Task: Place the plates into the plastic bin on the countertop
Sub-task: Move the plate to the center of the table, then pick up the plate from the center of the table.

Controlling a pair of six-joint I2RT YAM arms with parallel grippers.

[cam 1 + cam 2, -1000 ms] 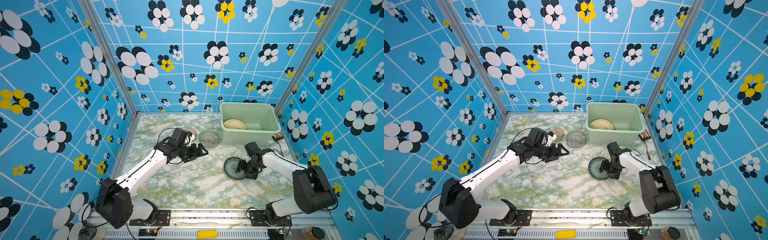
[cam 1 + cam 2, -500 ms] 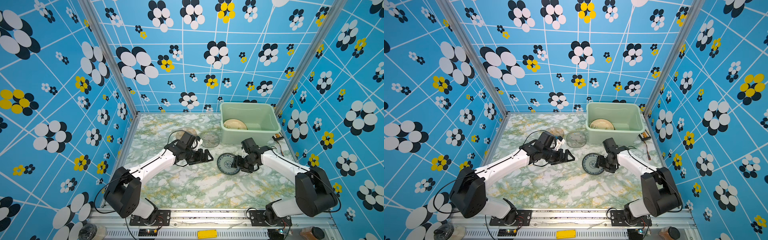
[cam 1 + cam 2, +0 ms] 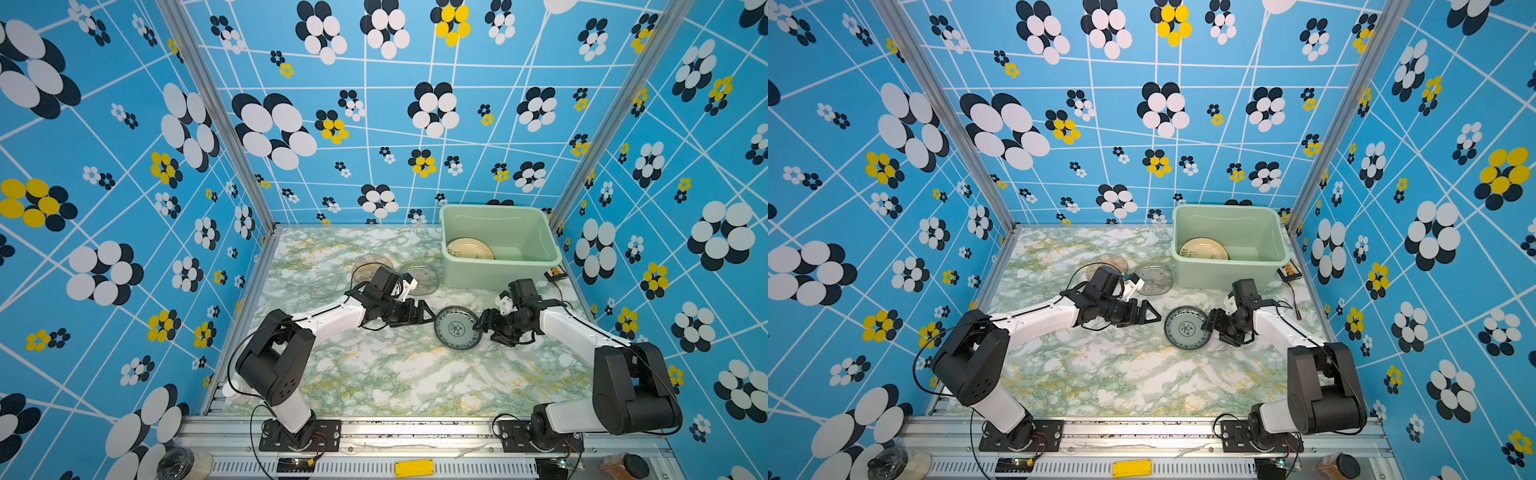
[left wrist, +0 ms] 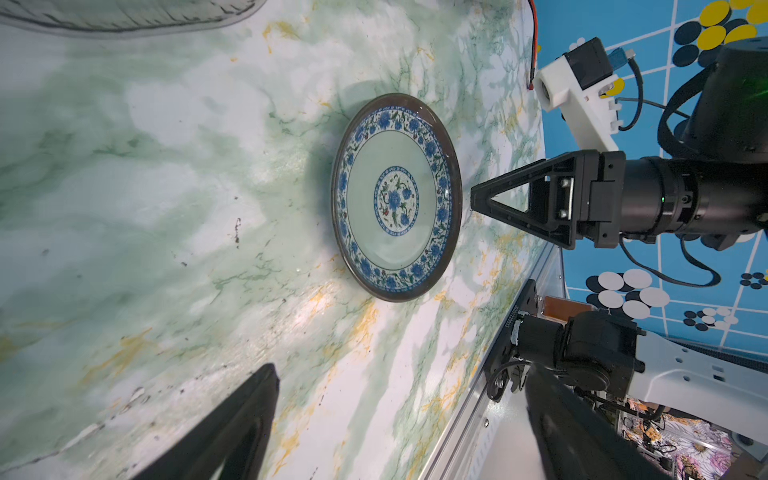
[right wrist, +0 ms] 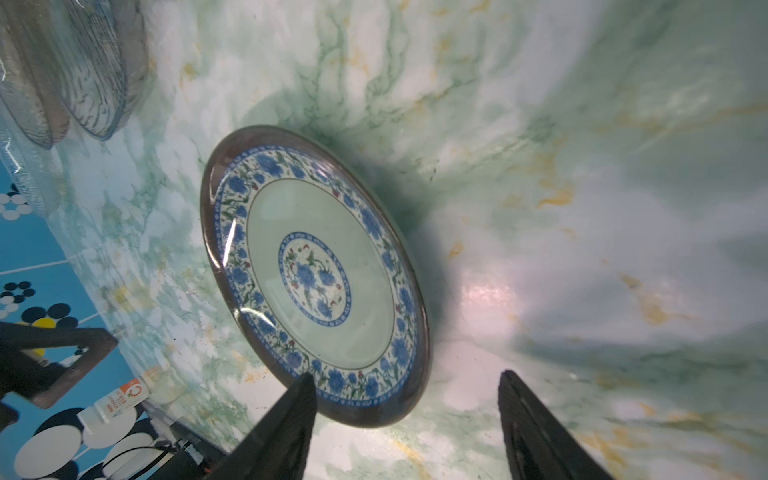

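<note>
Both top views show the blue-white plate (image 3: 458, 332) lying on the countertop (image 3: 395, 374).

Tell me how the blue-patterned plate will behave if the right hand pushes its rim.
The blue-patterned plate looks glazed and rigid, probably sliding easily across the glossy countertop. Its shallow raised rim may tip under a downward press. Likely ceramic, so chip-prone.

Bright, even lighting; glare patch on the countertop (image 5: 490, 291), soft shadow beside the blue-white patterned plate (image 5: 316, 274); wrist-view edges blurred and bowed.
</note>
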